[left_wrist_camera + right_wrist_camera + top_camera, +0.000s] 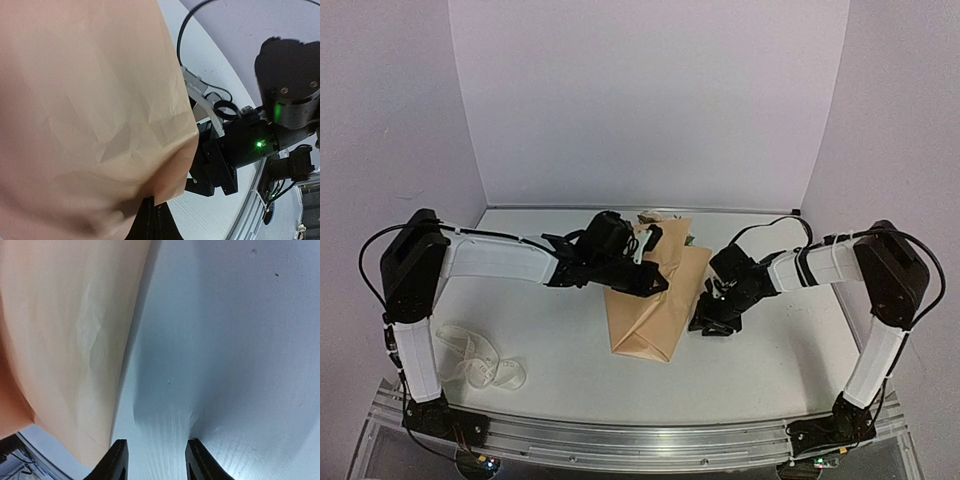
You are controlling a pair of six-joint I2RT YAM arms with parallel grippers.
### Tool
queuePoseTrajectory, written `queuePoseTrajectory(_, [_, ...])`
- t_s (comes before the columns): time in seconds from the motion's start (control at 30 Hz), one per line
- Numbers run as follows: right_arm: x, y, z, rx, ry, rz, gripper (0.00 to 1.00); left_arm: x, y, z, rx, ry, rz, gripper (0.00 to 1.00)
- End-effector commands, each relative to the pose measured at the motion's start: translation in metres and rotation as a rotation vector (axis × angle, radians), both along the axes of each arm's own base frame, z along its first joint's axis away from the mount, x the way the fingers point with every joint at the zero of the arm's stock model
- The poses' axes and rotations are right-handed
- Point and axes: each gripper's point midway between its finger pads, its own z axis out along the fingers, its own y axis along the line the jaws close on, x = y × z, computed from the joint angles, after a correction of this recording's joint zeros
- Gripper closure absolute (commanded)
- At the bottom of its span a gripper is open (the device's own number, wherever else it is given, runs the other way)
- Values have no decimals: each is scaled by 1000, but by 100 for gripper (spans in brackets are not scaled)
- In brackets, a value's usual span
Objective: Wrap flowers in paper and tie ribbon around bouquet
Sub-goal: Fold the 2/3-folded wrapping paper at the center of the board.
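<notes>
Paper (655, 300) lies folded into a long wrap at the middle of the counter (560, 320), the flowers (650, 217) peeking out at its far end and the ribbon (480, 362) loose well apart toward the near left. We see the left arm (495, 258) stretched in low from the left, its left tool (642, 278) clenched over the wrap's upper half, though we cannot tell whether any paper is caught in it. The right arm (820, 268) bends in with its wrist tipped down, and the right tool (155, 460) is released, fingertips apart over bare counter just beside the paper's edge.
</notes>
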Motion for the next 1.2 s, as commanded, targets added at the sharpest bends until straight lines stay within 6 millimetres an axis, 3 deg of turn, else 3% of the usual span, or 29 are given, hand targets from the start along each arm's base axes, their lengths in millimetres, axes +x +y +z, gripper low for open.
queuePoseTrajectory(0.0, [18, -1, -2, 39, -13, -86, 63, 0, -16, -10, 35, 17, -67, 100])
queuePoseTrajectory(0.2, [18, -21, 24, 45, -90, -136, 60, -4, -22, -31, 64, 56, -93, 100])
queuePoseTrajectory(0.53, [39, -23, 90, 130, -242, -199, 35, -6, -25, -42, 73, 80, -107, 100])
queuePoseTrajectory(0.8, [73, -5, 99, 198, -216, -259, 30, -7, -27, -43, 68, 81, -103, 100])
queuePoseTrajectory(1.1, [96, 15, 81, 223, -151, -302, 53, -8, -26, -43, 65, 79, -102, 100])
queuePoseTrajectory(1.17, [100, 16, 76, 222, -138, -310, 64, -8, -25, -43, 65, 80, -99, 99])
